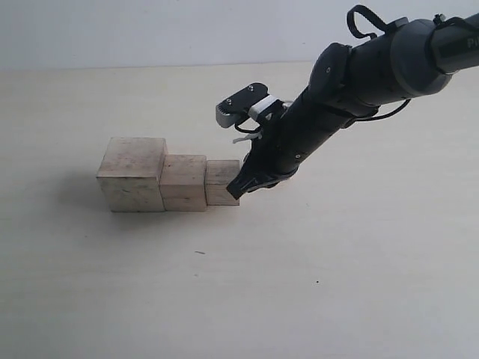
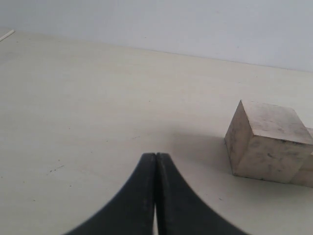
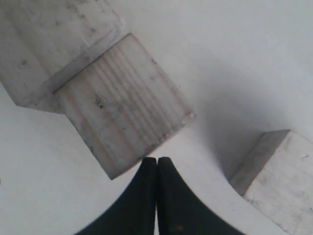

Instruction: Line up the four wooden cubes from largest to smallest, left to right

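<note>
Exterior view shows three cubes in a touching row on the table (image 1: 224, 299), stepping down in size from left to right: the largest cube (image 1: 132, 174), the second cube (image 1: 184, 182) and the third cube (image 1: 222, 182). All are pale wood with faint grey speckling, and their front faces sit roughly in line. Right wrist view shows straight parallel grain on the third cube's upper face, and its side is set against the second cube.

A fourth cube (image 3: 279, 181) appears only in the right wrist view. It stands apart from the row with bare table between it and the third cube, and only part of it is in frame, so its size is hard to judge.

The right gripper (image 1: 239, 190) has its fingers pressed together and holds nothing. Its tip is down at the free right side of the third cube. From the wrist view it is at that cube's edge, either touching it or only just beside it; I cannot tell which. Its dark arm (image 1: 359, 71) slants in from the upper right.

The left gripper (image 2: 155, 157) is also closed and empty. It hangs over bare table, well apart from the largest cube.
</note>
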Available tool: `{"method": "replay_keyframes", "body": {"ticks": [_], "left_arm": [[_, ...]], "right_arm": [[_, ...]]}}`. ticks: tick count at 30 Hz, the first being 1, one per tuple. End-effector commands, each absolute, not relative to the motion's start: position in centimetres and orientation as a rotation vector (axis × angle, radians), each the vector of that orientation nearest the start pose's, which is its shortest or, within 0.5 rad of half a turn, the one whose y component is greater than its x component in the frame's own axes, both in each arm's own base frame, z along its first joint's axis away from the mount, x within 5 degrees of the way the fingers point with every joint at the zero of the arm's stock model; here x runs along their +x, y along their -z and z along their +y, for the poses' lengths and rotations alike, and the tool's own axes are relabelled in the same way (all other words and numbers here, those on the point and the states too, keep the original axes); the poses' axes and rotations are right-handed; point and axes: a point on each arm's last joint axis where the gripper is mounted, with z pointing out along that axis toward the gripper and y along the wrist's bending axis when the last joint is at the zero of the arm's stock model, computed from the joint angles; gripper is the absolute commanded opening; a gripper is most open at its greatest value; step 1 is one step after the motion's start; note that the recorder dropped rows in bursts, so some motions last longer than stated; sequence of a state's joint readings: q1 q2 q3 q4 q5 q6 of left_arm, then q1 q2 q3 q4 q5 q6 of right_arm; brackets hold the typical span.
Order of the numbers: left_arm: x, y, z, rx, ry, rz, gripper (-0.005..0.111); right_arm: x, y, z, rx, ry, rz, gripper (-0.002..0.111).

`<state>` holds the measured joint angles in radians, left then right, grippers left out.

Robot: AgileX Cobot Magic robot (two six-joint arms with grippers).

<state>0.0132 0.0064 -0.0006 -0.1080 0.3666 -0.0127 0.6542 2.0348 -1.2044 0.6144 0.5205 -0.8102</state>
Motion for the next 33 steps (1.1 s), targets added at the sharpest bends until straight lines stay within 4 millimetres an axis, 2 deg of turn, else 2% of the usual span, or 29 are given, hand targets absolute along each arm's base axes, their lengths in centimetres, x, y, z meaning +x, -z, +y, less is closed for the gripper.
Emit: {"method": "replay_keyframes", "body": {"ticks": [1,8,12,17,20,22,25,28,33], "left_arm": [[5.3,-18.1,-0.3,-0.082,0.108,1.842,0.000],[5.3,-18.1,-0.3,-0.082,0.108,1.842,0.000],[5.3,-18.1,-0.3,-0.082,0.108,1.842,0.000],[5.3,-18.1,-0.3,-0.082,0.108,1.842,0.000],[5.3,-18.1,-0.3,-0.082,0.108,1.842,0.000],[5.3,-18.1,-0.3,-0.082,0.108,1.842,0.000],[5.3,-18.1,-0.3,-0.082,0.108,1.842,0.000],[5.3,-18.1,-0.3,-0.082,0.108,1.842,0.000],[5.3,-18.1,-0.3,-0.082,0.108,1.842,0.000]], "right_arm": [[29.7,-12.4,26.0,-1.304,-0.504,2.443,0.000],[29.8,-13.1,26.0,-1.298,-0.498,2.419,0.000],[29.8,-14.6,25.6,-1.278,-0.462,2.404,0.000],[29.8,-17.6,24.7,-1.209,-0.368,2.394,0.000],[30.0,-19.3,24.2,-1.118,-0.319,2.371,0.000],[30.1,-20.1,24.0,-0.973,-0.327,2.402,0.000],[30.2,-20.0,23.7,-0.773,-0.341,2.499,0.001],[30.3,-19.5,23.5,-0.734,-0.302,2.546,0.013],[30.3,-19.3,23.5,-0.735,-0.300,2.551,0.051]]}}
